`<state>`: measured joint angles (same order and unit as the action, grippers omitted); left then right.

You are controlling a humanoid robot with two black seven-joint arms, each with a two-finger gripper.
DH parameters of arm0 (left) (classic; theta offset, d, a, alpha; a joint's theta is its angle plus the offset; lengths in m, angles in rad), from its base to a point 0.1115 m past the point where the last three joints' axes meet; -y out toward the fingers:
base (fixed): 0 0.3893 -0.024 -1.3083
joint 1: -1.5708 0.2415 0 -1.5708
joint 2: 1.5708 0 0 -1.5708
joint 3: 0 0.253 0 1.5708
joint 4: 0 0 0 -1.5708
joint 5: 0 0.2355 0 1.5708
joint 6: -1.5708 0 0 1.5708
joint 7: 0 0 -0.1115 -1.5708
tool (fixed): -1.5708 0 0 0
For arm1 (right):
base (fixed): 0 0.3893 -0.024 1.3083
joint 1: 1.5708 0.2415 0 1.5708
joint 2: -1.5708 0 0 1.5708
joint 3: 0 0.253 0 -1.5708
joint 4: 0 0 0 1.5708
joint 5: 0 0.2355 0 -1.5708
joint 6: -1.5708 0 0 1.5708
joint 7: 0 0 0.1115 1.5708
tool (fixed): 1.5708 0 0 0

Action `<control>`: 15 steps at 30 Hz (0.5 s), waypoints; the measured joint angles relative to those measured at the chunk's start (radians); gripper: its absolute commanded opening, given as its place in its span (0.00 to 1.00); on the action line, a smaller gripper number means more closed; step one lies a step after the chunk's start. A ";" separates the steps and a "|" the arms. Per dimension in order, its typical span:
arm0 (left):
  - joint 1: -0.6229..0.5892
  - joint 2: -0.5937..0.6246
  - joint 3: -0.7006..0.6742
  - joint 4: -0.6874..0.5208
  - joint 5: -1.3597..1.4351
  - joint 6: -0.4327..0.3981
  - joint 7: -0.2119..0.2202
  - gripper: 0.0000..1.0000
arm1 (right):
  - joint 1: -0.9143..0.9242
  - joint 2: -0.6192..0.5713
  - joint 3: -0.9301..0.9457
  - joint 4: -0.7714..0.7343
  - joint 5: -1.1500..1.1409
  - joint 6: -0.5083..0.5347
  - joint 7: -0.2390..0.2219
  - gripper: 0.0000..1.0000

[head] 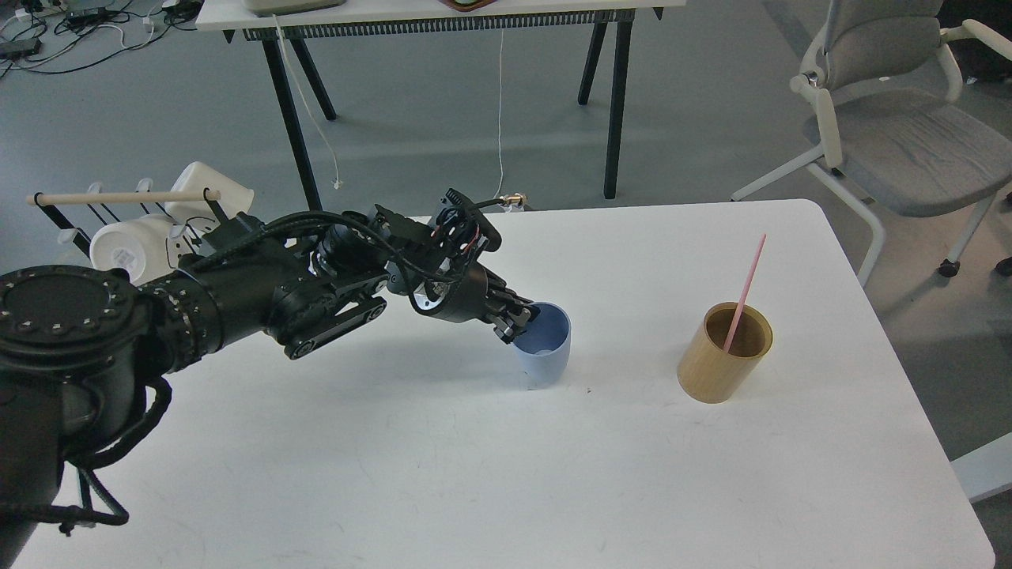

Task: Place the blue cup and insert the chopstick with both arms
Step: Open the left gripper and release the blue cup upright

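Pale blue matte tumbler, handleless, tapering to a narrow base — the blue cup (544, 352) — stands upright or nearly so near the middle of the white table (490, 474), mouth up, its base seemingly on the surface. Left gripper (518, 324): black two-finger pincer closed on the cup's near-left rim, one finger apparently inside the wall and one outside. Left arm: black, jointed, entering from the left edge and stretched low and nearly level across the table, wrist pitched down toward the cup. Long thin pink-red chopstick (745, 289): leaning in the tan wooden-looking cylinder (723, 352), upper end tilted up and to the right, well apart from the cup on its right. Key relation — the stick lies to the right of the cup and of the left gripper, so the right arm, not in view, is judged better placed to fetch it. White mugs on a wooden-rod rack (134, 213) sit at the table's far-left corner.
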<state>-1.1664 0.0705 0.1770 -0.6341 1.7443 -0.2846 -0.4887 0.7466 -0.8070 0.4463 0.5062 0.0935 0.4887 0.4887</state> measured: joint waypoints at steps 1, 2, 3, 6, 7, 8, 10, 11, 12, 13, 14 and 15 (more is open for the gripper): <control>0.001 0.000 0.000 0.000 -0.001 0.000 0.000 0.16 | 0.002 0.000 0.000 0.000 0.000 0.000 0.000 1.00; 0.001 0.000 0.000 0.000 -0.002 0.000 0.000 0.17 | 0.003 0.000 0.000 0.000 0.000 0.000 0.000 1.00; 0.001 0.000 0.000 0.000 -0.003 -0.001 0.000 0.18 | 0.003 0.000 0.000 0.000 0.000 0.000 0.000 1.00; 0.001 0.005 -0.001 0.001 -0.006 -0.005 0.000 0.31 | 0.004 -0.001 0.000 0.000 0.000 0.000 0.000 1.00; 0.001 0.007 -0.003 0.001 -0.008 -0.006 0.000 0.39 | 0.004 -0.001 0.001 0.000 0.000 0.000 0.000 1.00; 0.001 0.008 -0.006 0.001 -0.011 -0.008 0.000 0.46 | 0.004 -0.001 0.001 0.000 0.000 0.000 0.000 1.00; 0.001 0.014 -0.030 0.001 -0.034 -0.012 0.000 0.63 | 0.004 -0.002 0.000 0.002 -0.004 0.000 0.000 1.00; 0.000 0.018 -0.048 0.001 -0.055 -0.014 0.000 0.68 | 0.003 -0.005 -0.002 0.005 -0.009 0.000 0.000 1.00; -0.001 0.026 -0.072 0.001 -0.088 -0.020 0.000 0.73 | 0.003 -0.006 -0.008 0.010 -0.023 0.000 0.000 1.00; -0.001 0.039 -0.097 0.001 -0.130 -0.030 0.000 0.76 | 0.005 -0.007 -0.015 0.014 -0.046 0.000 0.000 1.00; -0.001 0.052 -0.117 0.002 -0.173 -0.044 0.000 0.79 | 0.013 -0.007 -0.024 0.019 -0.084 0.000 0.000 1.00; -0.001 0.069 -0.138 0.003 -0.228 -0.064 0.000 0.83 | 0.027 -0.007 -0.031 0.023 -0.130 0.000 0.000 1.00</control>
<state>-1.1669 0.1395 0.0387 -0.6316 1.5166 -0.3482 -0.4887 0.7741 -0.8141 0.4157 0.5295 -0.0367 0.4887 0.4887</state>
